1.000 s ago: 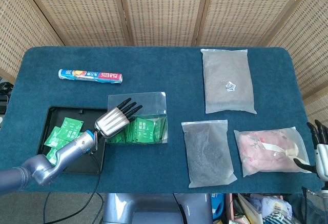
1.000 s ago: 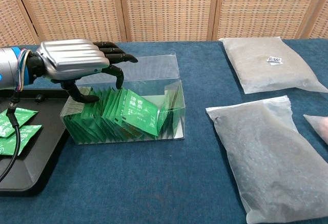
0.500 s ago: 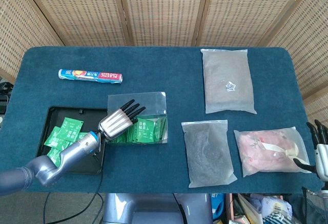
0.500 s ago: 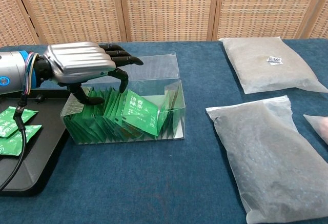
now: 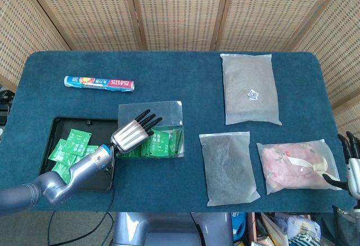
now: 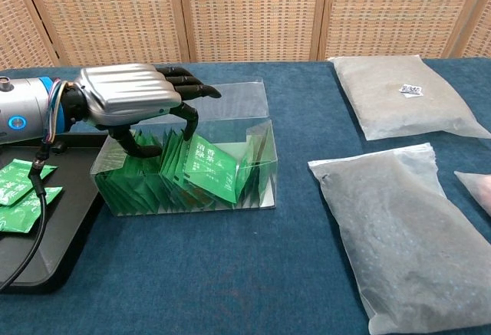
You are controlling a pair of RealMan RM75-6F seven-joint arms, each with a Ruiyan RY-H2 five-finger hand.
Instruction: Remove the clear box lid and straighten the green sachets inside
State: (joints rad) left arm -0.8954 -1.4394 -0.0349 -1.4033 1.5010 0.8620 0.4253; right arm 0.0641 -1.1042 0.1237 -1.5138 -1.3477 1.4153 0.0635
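While the left hand (image 6: 134, 99) hung over the clear box (image 6: 188, 168), its dark fingers (image 6: 188, 90) were spread and curled downward, with the thumb and one fingertip dipping in among the green sachets (image 6: 211, 168). Couldn't tell for sure if it was actually pinching one or just touching them, so I'd call that unclear. The box sat open on the blue table (image 5: 169, 77), and the clear lid (image 5: 151, 112) lay flat right behind it, touching or nearly touching its back edge. Inside the box most sachets stood on edge in a leaning row, and one with white print was tilted across the front, near the middle.

Just left of the box was a black tray (image 5: 62, 123) with a few loose green packets (image 5: 70, 143) lying flat in it; the left arm reached over that tray. Well behind the box and a bit left lay a blue roll of plastic wrap (image 5: 99, 83). Off to the right of the box were three bags: a grey one (image 5: 250, 88) far back, another grey one (image 5: 228, 167) closer, and a pink flowery one (image 5: 298, 165) furthest right.

The right hand (image 5: 350, 164) only peeked in at the far right edge of the head view, past the pink bag, fingers pointing up and apart, holding nothing that I could see.
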